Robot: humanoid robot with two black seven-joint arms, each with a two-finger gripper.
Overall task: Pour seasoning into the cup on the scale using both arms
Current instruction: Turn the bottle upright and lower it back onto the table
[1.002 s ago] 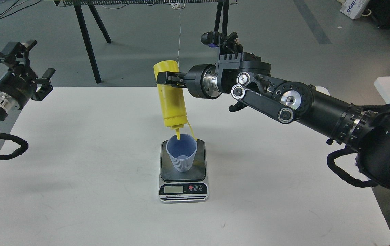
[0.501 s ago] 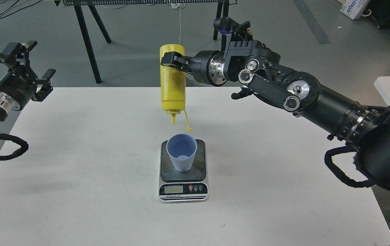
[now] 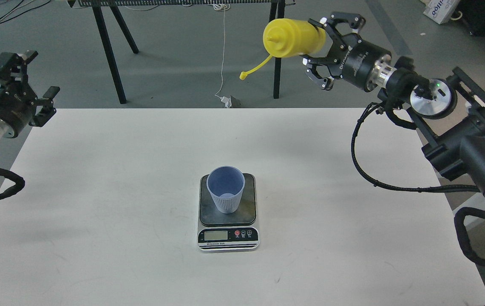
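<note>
Right gripper (image 3: 319, 50) clutching seasoning (image 3: 295, 38) beyond table's far edge (image 3: 140, 109), left gripper (image 3: 20, 87) released off left edge

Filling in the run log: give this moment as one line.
right gripper: holds seasoning sideways, high, away from cup | cup: upright on scale | left gripper: idle, jaws open

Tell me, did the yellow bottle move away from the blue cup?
Yes. The yellow bottle was nozzle-down over the cup; now the right gripper holds it up high to the right, lying sideways, far from the cup, which stays on the scale.
</note>
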